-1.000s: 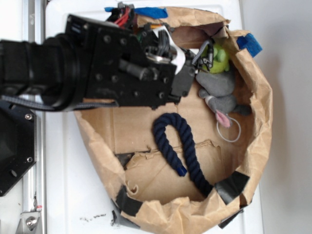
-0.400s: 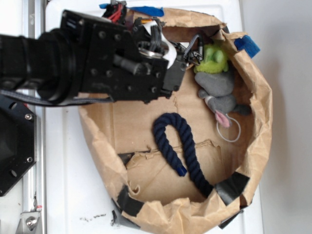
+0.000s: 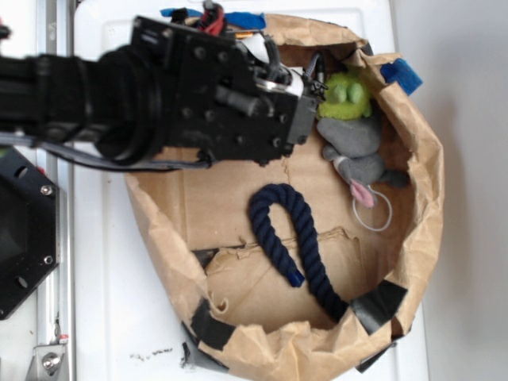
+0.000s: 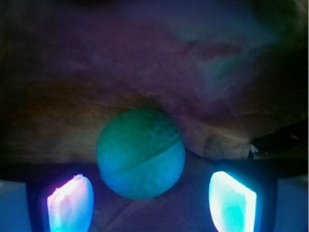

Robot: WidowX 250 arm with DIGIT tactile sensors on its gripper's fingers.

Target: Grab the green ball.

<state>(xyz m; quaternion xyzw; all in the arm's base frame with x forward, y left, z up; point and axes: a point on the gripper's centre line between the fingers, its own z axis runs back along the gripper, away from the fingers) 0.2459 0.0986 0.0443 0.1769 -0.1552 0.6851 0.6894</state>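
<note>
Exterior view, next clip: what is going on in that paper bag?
A WidowX arm reaches into the upper part of a brown paper bag for the green ball. The wrist view shows the ball lying between the open fingers of the hand, not gripped yet. From outside, the arm hides the ball. A grey plush toy and a navy rope lie untouched in the bag.

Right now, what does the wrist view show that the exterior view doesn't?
Only the wrist view shows the green ball, lying between the two lit fingertips, apart from both, so the gripper is open. Only the exterior view shows the navy rope, the grey plush toy, the lime toy beside it, the white ring and the arm covering the ball's spot. Both show the crumpled brown paper basket.
</note>
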